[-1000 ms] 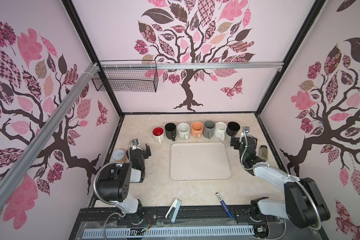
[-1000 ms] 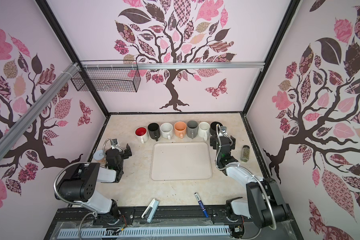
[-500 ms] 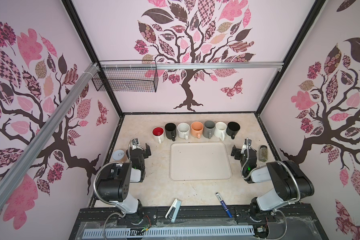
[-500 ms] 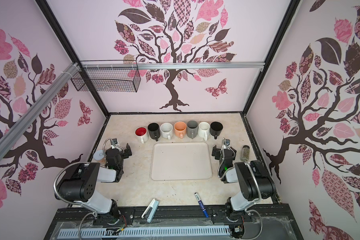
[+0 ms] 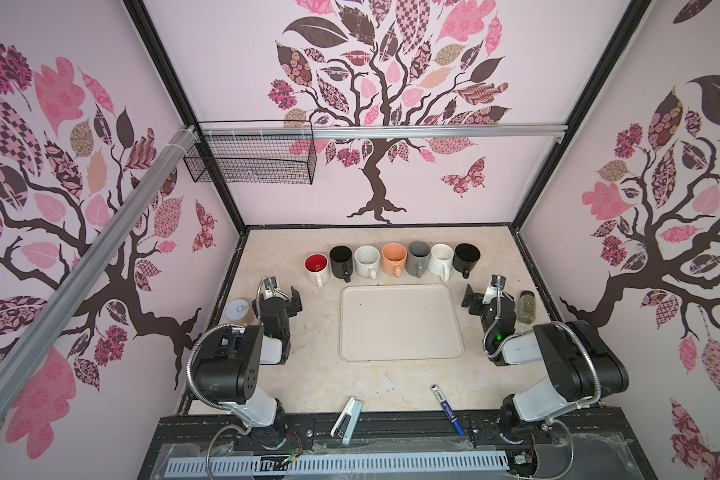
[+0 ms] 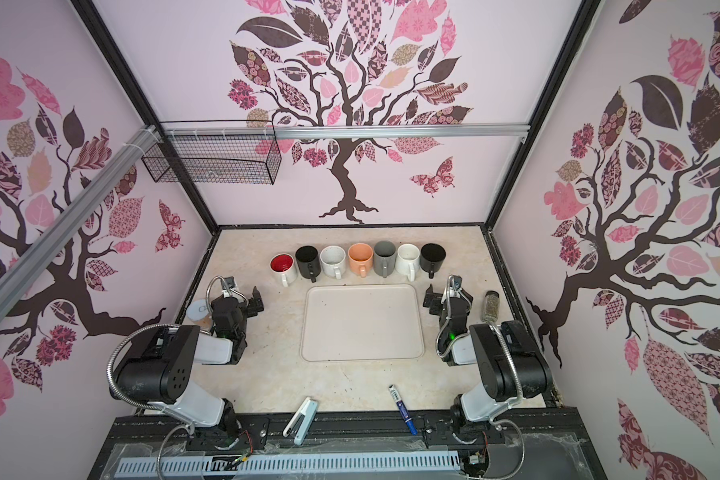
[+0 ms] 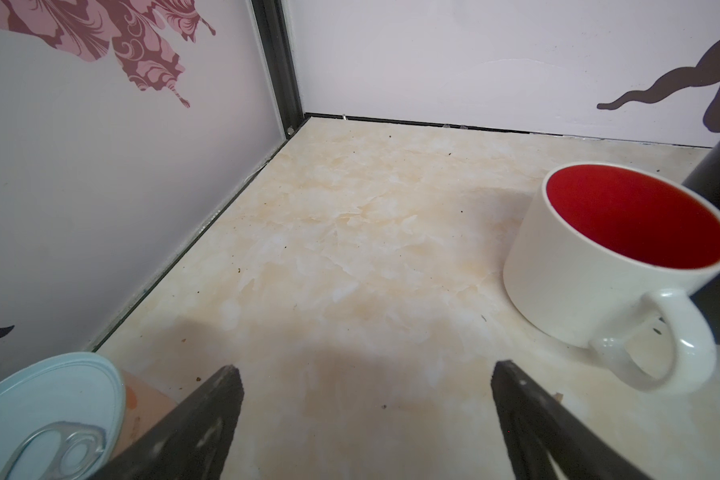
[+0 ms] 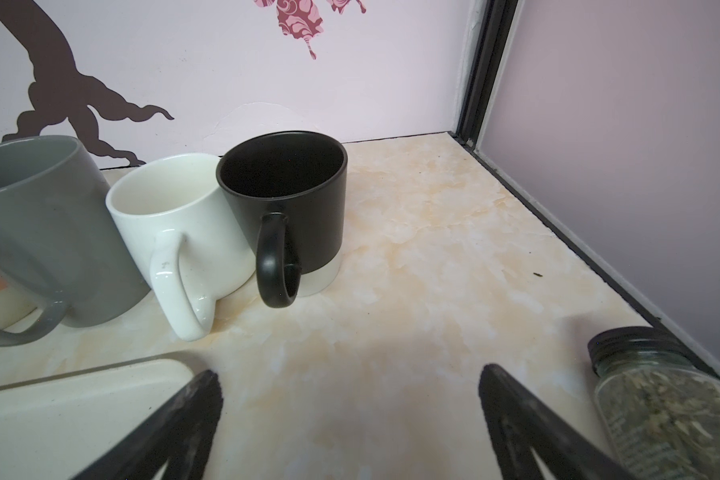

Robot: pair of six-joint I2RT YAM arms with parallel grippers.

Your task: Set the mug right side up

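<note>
- Top views, far left of counter [image 5: 308,374]: blue-lidded can [image 5: 239,309], upright.
- Beside the can: left end effector [image 7: 364,374], jaws wide apart, gripping nothing, low over bare counter.
- Back of counter: row of seven mugs [image 5: 393,259], all mouth up, handles frontward; red-lined mug [image 5: 316,266] at left end.
- Centre, before the row: tray [image 5: 400,332].
- Right end of row: black mug [image 5: 466,257], upright, just beside white mug [image 5: 441,257].
- Near black mug, apart from it: right end effector [image 8: 348,374], jaws wide apart, gripping nothing.
- Far right: spice jar [image 5: 526,306], lying on its side.
</note>
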